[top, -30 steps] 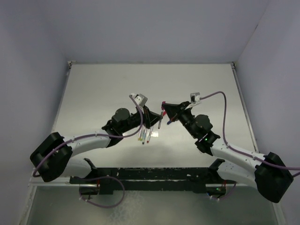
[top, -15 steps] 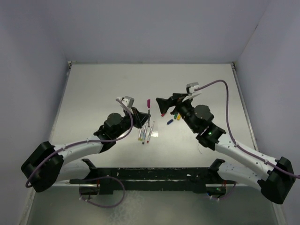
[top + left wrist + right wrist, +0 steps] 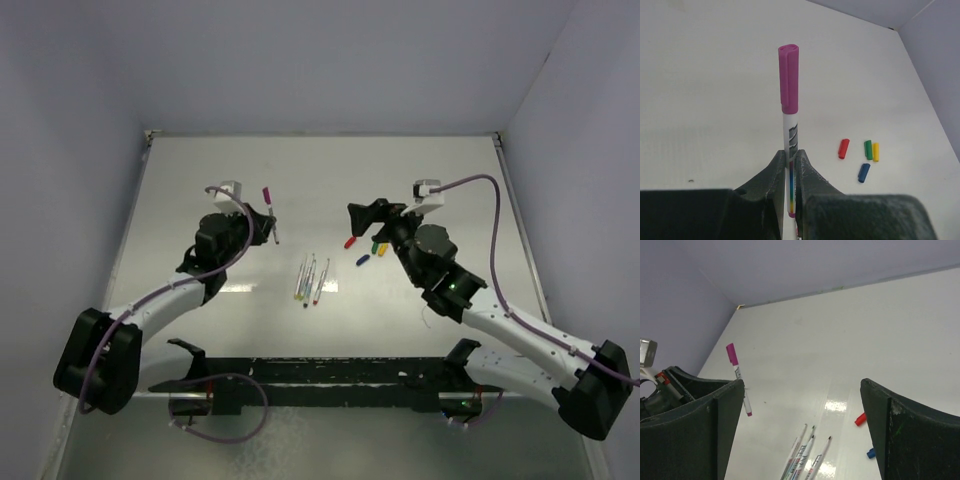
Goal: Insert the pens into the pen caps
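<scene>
Pale grey worktop [image 3: 200, 190] inside walled enclosure. Arms met at centre a second ago, now drawn apart. Now left end effector [image 3: 791, 160] clamped on purple-capped pen [image 3: 790, 115], carried off to left side. Meanwhile right end effector [image 3: 360, 213] spread wide, empty. Four uncapped pens [image 3: 311, 280] lie mid-worktop. Just right of them, loose caps: red cap [image 3: 843, 148], green cap [image 3: 868, 149], yellow cap [image 3: 875, 151], blue cap [image 3: 863, 172]. Judgement: one pen done, four left.

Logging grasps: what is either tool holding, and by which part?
Left tool grips the purple-capped white pen by its lower barrel; right tool holds nothing.
</scene>
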Available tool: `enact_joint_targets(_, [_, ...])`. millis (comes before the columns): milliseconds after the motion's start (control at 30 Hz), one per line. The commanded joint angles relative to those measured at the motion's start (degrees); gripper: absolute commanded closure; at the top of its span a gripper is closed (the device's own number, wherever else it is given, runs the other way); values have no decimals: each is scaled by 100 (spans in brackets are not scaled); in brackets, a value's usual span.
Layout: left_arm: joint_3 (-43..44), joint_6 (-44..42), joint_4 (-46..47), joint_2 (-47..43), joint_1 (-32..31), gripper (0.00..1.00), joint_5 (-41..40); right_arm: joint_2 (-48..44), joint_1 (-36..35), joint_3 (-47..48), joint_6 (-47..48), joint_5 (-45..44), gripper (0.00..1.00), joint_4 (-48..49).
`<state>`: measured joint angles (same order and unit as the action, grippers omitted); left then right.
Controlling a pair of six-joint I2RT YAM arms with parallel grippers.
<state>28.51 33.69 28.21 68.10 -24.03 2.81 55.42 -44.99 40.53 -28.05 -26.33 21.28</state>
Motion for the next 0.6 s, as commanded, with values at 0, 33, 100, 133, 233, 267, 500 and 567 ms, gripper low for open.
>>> enact_joint_targets(0, [404, -94, -78, 126, 336, 100, 399, -220, 14, 45, -618, -11, 0, -160])
enact_joint_targets(33, [495, -178, -204, 188, 344, 100, 378, -197, 16, 232, -656, -19, 0, -592])
enact_joint_targets(100, [689, -315, -438, 354, 383, 100, 349, -72, 10, 667, -300, -442, 0, -1467])
enact_joint_targets(133, [771, -346, -458, 463, 405, 100, 348, -21, 15, 863, -201, -572, 0, -1716])
enact_joint_targets(233, [920, -355, -475, 775, 492, 100, 415, 197, 16, 1006, 28, -1040, 0, -2142])
enact_joint_targets(267, [985, -361, -527, 881, 501, 100, 436, 220, 17, 919, 31, -1209, 0, -2050])
enact_joint_targets(500, [1546, -571, -1233, 1681, 512, 100, 494, 466, 11, 733, -66, -1550, 0, -2394])
enact_joint_targets(567, [1735, -655, -1471, 1863, 511, 100, 560, 625, 17, 870, -216, -1589, 0, -2745])
